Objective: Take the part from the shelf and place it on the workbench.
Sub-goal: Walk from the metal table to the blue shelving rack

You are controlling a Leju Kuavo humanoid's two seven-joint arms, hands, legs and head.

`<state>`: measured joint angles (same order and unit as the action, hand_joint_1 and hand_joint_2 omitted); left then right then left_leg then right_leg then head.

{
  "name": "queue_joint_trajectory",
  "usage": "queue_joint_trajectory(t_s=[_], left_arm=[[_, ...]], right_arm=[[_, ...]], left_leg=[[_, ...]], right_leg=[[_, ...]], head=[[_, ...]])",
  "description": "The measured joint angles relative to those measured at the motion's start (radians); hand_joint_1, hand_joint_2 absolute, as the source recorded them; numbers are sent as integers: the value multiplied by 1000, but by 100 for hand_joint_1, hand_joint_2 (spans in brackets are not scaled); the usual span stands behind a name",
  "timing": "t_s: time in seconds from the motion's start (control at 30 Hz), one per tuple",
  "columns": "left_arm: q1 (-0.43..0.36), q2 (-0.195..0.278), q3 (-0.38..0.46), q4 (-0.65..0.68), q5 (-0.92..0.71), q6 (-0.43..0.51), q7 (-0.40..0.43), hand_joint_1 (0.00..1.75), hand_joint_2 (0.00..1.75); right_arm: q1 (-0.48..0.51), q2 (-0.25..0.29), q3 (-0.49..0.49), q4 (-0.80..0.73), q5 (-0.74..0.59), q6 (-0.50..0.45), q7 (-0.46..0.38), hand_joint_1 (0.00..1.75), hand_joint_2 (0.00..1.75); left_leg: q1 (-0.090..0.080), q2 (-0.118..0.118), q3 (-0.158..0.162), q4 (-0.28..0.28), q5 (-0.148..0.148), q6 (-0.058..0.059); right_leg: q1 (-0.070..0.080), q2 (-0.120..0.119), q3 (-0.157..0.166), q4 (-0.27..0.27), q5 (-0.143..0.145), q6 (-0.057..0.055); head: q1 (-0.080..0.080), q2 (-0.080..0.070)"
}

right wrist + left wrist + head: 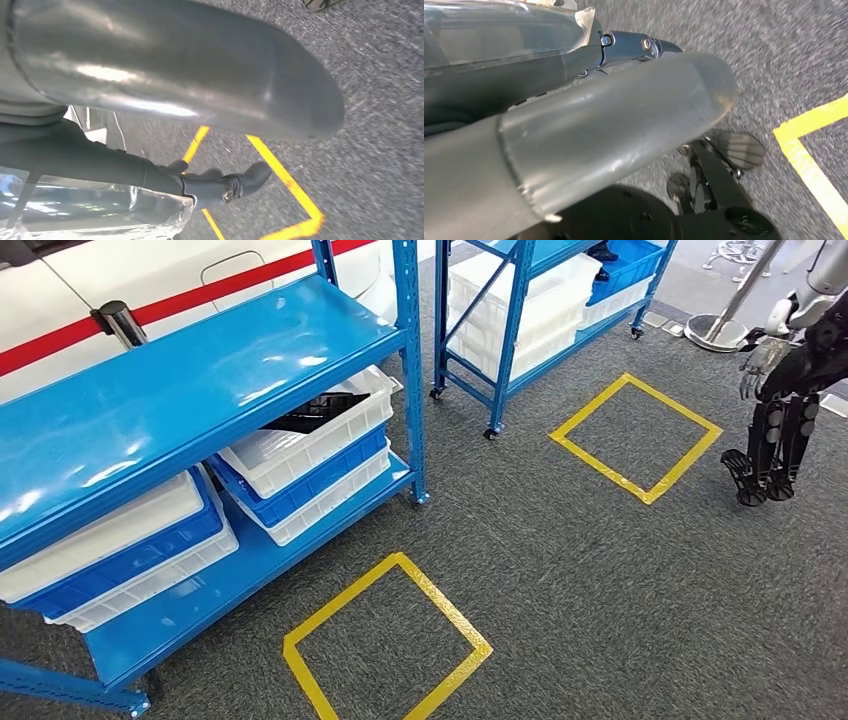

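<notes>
A black part (310,416) lies in the top white bin (330,440) on the bottom level of the blue shelf (200,370), at the left of the head view. Both arms hang toward the grey carpet. My left hand (614,135) shows its thick grey thumb, with its dark fingers (634,47) stretched out beside it under a clear plastic wrap; nothing lies between them. My right hand (175,65) looks the same, its dark fingers (220,185) straight and nothing in its grasp.
White and blue bins are stacked on the shelf's bottom level. A second blue wheeled shelf (515,330) with white bins stands behind. Two yellow tape squares (440,605) (590,455) mark the carpet. Another robot (785,400) stands at the far right.
</notes>
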<state>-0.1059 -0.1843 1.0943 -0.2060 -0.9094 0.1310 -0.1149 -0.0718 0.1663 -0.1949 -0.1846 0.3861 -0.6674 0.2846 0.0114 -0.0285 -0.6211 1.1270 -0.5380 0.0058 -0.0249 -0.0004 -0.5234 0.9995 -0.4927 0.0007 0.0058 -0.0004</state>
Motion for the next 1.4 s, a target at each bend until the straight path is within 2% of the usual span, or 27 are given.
queue_joint_trajectory(t_s=[0.07,0.1,0.13,0.2,0.27,0.33,0.4,0.43,0.5,0.57,0.6,0.63,0.67,0.73,0.77,0.83,0.9,0.97,1.03,1.07,1.1,1.13,1.17,1.2,1.27,1.33,1.4], left_arm=[[0,0,1,0,0,0,0,0,0],[0,-1,1,0,0,0,0,0,0],[1,-1,1,0,0,0,0,0,0],[2,0,2,0,0,-1,0,0,0],[-1,0,2,0,0,-1,-1,0,0],[-3,0,2,0,0,-2,-2,0,0],[-2,0,2,0,0,-2,-2,0,0],[-2,0,2,0,0,-3,-2,0,0],[-2,-1,2,0,0,-3,-2,0,0],[-3,-1,2,0,0,-4,-2,0,0],[-3,-1,3,0,0,-4,-2,0,0],[-2,-1,3,0,0,-4,-2,0,0],[-1,-1,3,0,0,-4,-2,0,0],[-1,-2,3,0,0,-4,-2,0,0],[-1,-2,3,0,0,-4,-2,0,0],[-1,-2,3,0,0,-4,-2,0,0],[1,-1,3,0,0,-4,-2,0,0],[3,-1,4,0,0,-4,-2,0,0],[2,-1,4,0,0,-4,-2,0,0],[1,-1,4,0,0,-4,-2,0,0],[1,-2,4,0,0,-4,-2,0,0],[1,-2,4,0,0,-4,-2,0,0],[2,-2,5,0,0,-4,-2,0,0],[2,-1,5,0,0,-4,-3,0,0],[0,-1,6,0,0,-4,-5,0,0],[-3,-1,6,0,0,-4,-7,0,0],[-5,-1,6,0,0,-4,-8,0,0]], right_arm=[[2,0,0,0,3,0,0,0,0],[3,-1,0,0,3,0,1,0,0],[3,-1,0,0,4,0,1,0,0],[3,-1,0,0,5,0,1,0,0],[2,0,0,0,6,0,1,0,0],[2,0,0,0,6,0,1,0,0],[0,0,0,0,6,0,0,0,0],[-1,0,0,0,6,0,0,0,0],[0,0,0,0,6,0,0,0,0],[1,-2,0,0,6,0,0,0,0],[2,-3,0,0,6,0,0,0,0],[3,-4,0,0,6,0,0,0,0],[4,-5,0,0,6,0,0,0,0],[5,-6,0,0,6,0,0,0,0],[5,-6,0,0,6,0,0,0,0],[3,-6,0,1,6,0,0,0,0],[0,-6,0,0,6,0,-1,0,0],[0,-5,0,0,5,0,-2,0,0],[2,-3,0,1,5,0,-2,0,0],[3,-3,0,1,5,0,-2,0,0],[4,-3,0,1,5,0,-2,0,0],[4,-3,0,1,5,0,-3,0,0],[4,-3,0,1,6,0,-4,0,0],[3,-3,0,0,6,0,-5,0,0],[2,-2,0,1,8,-2,-7,0,0],[2,-2,0,1,9,-5,-8,0,0],[1,-2,0,0,11,-8,-8,0,0]], left_leg=[[2,20,-64,134,-60,-6],[2,23,-83,171,-67,-6],[2,25,-83,171,-56,-6],[1,39,-26,62,10,2],[-7,71,38,-66,54,14],[-16,83,54,-106,58,23],[-15,64,56,-116,66,34],[-13,56,60,-124,71,40],[-6,40,66,-137,81,51],[-6,22,63,-138,84,56],[-5,11,62,-138,85,56],[-5,0,63,-137,85,55],[-4,-11,64,-137,85,54],[-2,-32,66,-133,84,47],[-3,-41,64,-129,82,41],[-6,-53,59,-123,77,27],[-2,-58,56,-121,74,16],[2,-31,40,-85,50,7],[3,8,-11,26,-13,-1],[4,17,-46,98,-47,-4],[5,21,-73,153,-65,-6],[6,24,-86,176,-65,-6],[6,26,-79,160,-46,-5],[6,31,-53,107,-12,-1],[1,64,16,-33,49,10],[-8,86,48,-101,66,19],[-12,71,48,-110,66,27]], right_leg=[[6,-20,0,0,-3,-8],[8,-30,0,0,-4,-9],[10,-39,1,1,-5,-11],[13,-54,6,1,-8,-12],[20,-66,9,1,-12,-8],[26,-79,10,1,-14,-1],[27,-90,12,1,-17,7],[27,-81,9,12,-26,10],[25,-43,-27,93,-69,9],[19,-13,-95,233,-125,5],[16,-8,-121,284,-139,9],[14,-7,-129,297,-136,17],[11,-5,-115,266,-115,29],[1,12,-52,124,-52,51],[-2,23,-26,61,-27,54],[-3,35,-8,5,-10,42],[-2,24,-3,4,-7,23],[-5,11,3,1,-3,9],[-2,-6,3,1,-2,0],[0,-15,2,1,-4,-3],[2,-24,3,1,-5,-5],[4,-33,3,1,-7,-6],[5,-41,5,1,-8,-8],[5,-47,8,1,-10,-8],[11,-59,14,2,-15,-4],[17,-71,16,2,-20,3],[21,-86,19,-1,-23,13]], head=[[-3,0],[-3,0],[-3,0],[-3,0],[-3,0],[-2,0],[-2,0],[-2,0],[0,0],[2,0],[3,0],[3,0],[3,0],[4,0],[5,0],[4,0],[2,0],[-1,0],[-6,0],[-8,0],[-8,0],[-8,0],[-8,0],[-8,0],[-8,0],[-8,0],[-7,0]])
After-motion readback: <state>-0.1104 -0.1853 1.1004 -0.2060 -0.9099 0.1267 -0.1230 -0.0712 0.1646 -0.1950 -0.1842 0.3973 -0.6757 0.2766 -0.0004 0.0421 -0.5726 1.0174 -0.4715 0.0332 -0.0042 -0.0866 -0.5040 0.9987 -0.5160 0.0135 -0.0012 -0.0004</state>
